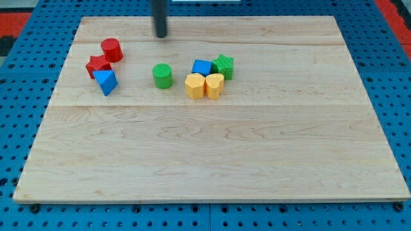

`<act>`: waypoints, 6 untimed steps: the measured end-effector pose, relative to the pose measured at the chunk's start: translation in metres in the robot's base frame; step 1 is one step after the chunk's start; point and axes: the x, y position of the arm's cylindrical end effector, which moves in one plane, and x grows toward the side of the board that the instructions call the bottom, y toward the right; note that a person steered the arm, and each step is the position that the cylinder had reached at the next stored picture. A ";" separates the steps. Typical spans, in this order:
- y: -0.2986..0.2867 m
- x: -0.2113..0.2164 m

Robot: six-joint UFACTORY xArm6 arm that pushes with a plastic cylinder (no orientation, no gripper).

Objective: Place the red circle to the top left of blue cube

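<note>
Eight blocks crowd the desk's (212,160) far half, leaving the near half bare. Far left sits the red circle (112,49), touching a red star (97,65); the blue cube (201,67) sits about midway across. My tip (160,36), no gripper, stands near the far edge.

No text, label, brand, number or sign can be read anywhere in the view: none on the wooden board (212,147), none on the coloured blocks, none on the blue pegboard (26,38) around it.
</note>
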 end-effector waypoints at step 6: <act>-0.154 0.055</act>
